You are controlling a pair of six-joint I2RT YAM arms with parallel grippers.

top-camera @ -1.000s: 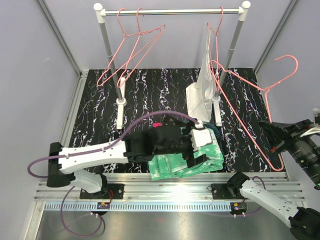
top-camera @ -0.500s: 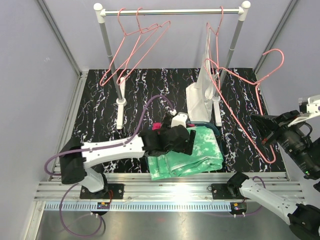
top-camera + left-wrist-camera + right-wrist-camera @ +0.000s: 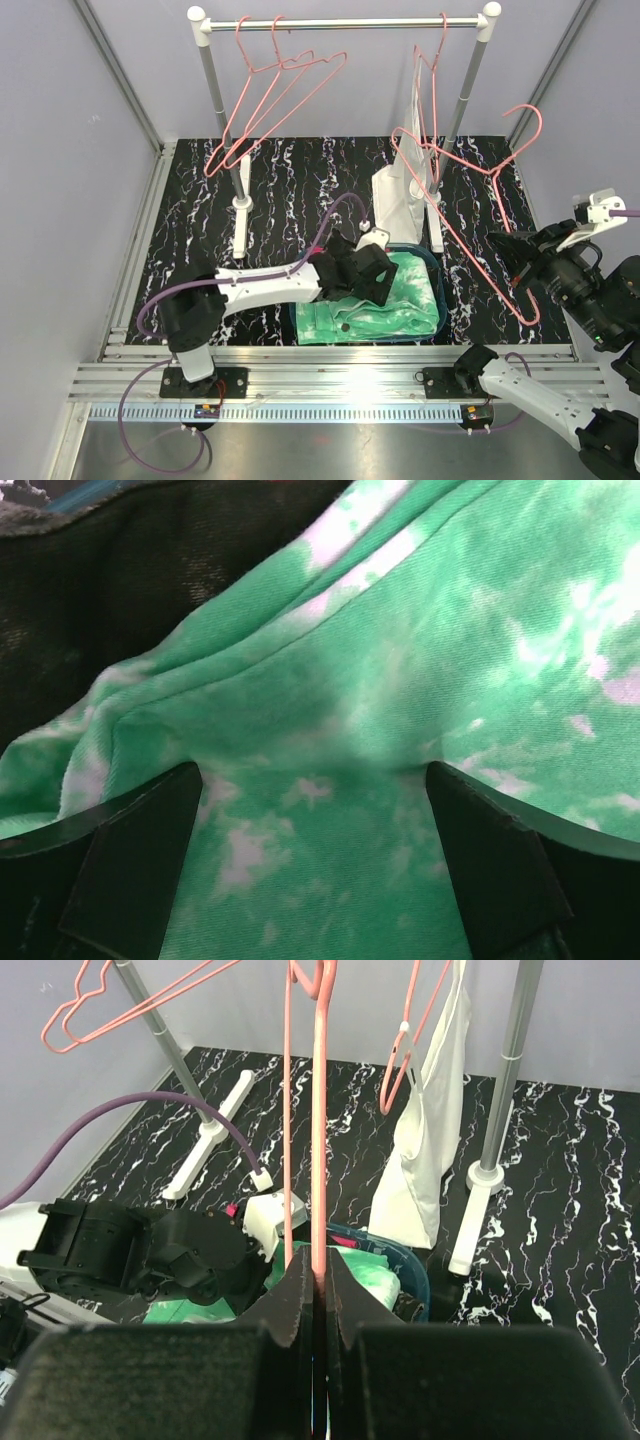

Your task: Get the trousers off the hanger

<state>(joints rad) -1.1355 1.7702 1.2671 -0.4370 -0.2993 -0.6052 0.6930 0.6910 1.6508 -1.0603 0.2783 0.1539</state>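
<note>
The green tie-dye trousers point(image 3: 385, 300) lie crumpled in a teal bin point(image 3: 441, 290) at the near side of the black marbled desk point(image 3: 200, 220). In the left wrist view dark fabric, seemingly the black trousers point(image 3: 90, 610), shows beside them. The left pincer point(image 3: 313, 775) hovers just over the green cloth, fingers spread wide, gripping nothing. To the right, the right pincer point(image 3: 318, 1265) is clenched on the wire of a bare pink hanger point(image 3: 320, 1110), held up in the air away from the rail point(image 3: 340, 22). Two more hangers point(image 3: 242, 50) dangle at the rail's left end. A white cloth point(image 3: 405, 195) hangs just behind the bin, next to the rack's right post point(image 3: 462, 90).
</note>
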